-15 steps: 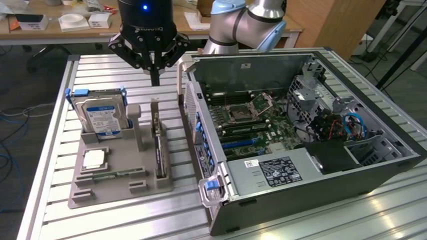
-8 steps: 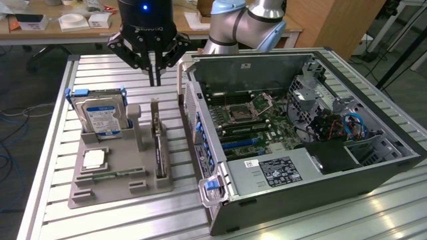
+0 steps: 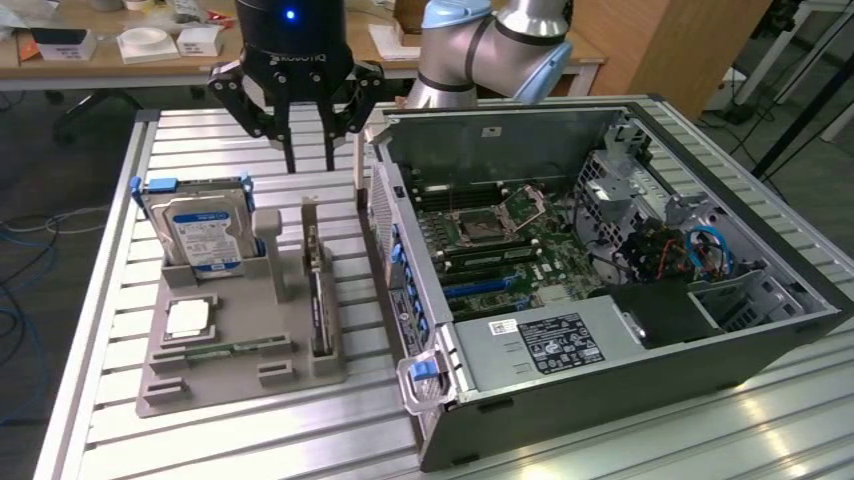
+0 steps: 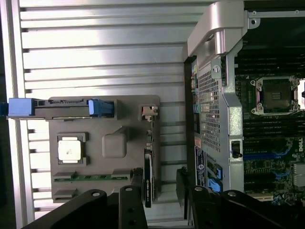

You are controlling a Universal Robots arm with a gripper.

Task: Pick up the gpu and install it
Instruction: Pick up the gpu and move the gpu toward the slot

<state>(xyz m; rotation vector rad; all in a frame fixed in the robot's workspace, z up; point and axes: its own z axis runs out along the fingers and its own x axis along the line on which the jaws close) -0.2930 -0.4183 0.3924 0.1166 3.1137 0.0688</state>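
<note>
1 black robot gripper (image 3: 310, 168) is hovering above the far end of 1 grey plastic holder tray (image 3: 224, 386), its 2 fingers (image 3: 290, 145) standing apart and gripping nothing. The gpu (image 3: 318, 290), 1 thin dark card, is standing edge-on in the tray's slot, below the fingers. 1 silver hard drive with a blue-white label (image 3: 200, 235), 1 square silver processor chip (image 3: 190, 318) and 1 narrow green memory stick (image 3: 220, 350) are sitting in the same tray. 1 open black computer case (image 3: 561, 410) is lying beside it on the slatted metal desk (image 3: 200, 445).

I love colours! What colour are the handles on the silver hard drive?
Blue plastic handles, best in exterior view.
</note>
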